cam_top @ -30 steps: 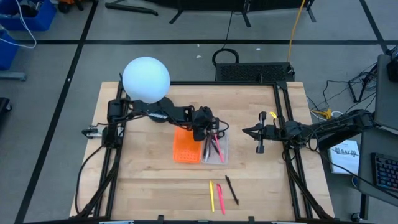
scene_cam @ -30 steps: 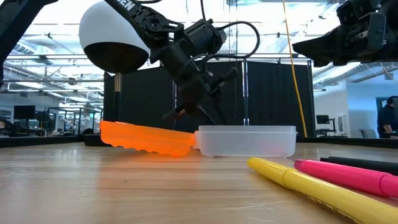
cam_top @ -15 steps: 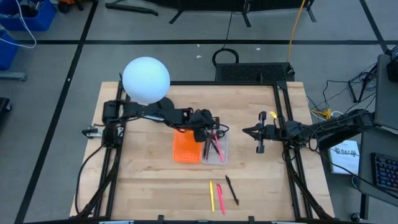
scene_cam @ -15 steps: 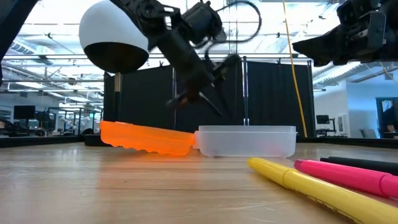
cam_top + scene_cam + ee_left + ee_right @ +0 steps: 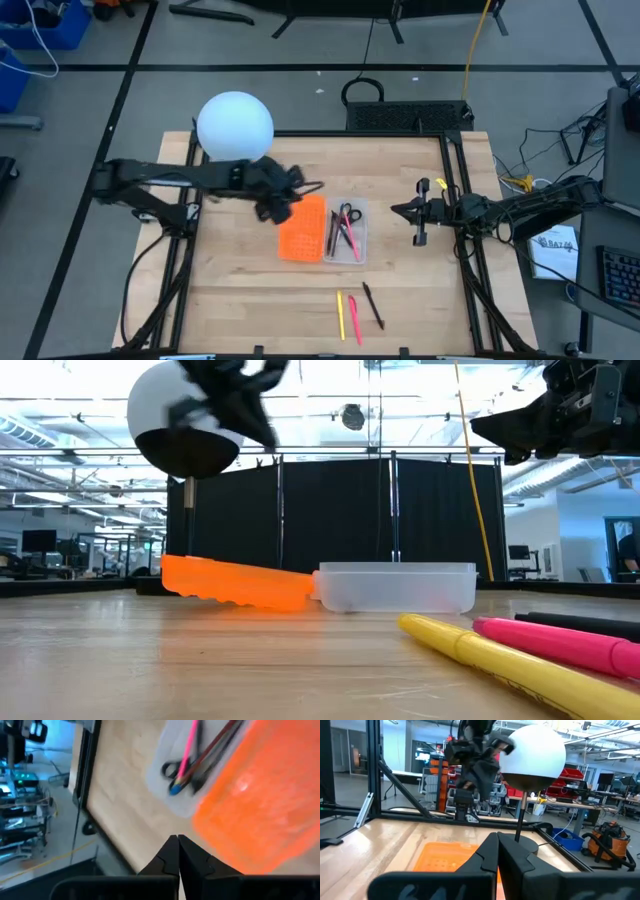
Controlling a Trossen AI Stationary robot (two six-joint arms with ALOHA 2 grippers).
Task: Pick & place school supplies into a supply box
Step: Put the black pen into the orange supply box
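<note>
The clear supply box (image 5: 346, 232) sits mid-table with its orange gridded lid (image 5: 303, 228) lying open on its left. Inside lie black-handled scissors (image 5: 347, 214) (image 5: 171, 770), a pink pen (image 5: 188, 745) and dark pens (image 5: 337, 238). A yellow pen (image 5: 340, 315), a pink pen (image 5: 353, 319) and a black pen (image 5: 373, 305) lie on the table near its near edge. My left gripper (image 5: 280, 208) (image 5: 178, 839) hovers shut and empty above the lid's far left corner. My right gripper (image 5: 395, 210) (image 5: 497, 836) waits shut, right of the box.
A white globe lamp (image 5: 235, 127) (image 5: 180, 420) stands on the table's far left part, close behind my left arm. Black frame rails (image 5: 462, 200) run along the table's left and right sides. The three loose pens lie between the box and the near edge.
My left gripper has risen out of the box and swung up and toward the table's left, ending above the lid's far left corner. The arm has drawn back with it. The scissors and pens stay in the box; the box and lid have not moved.
</note>
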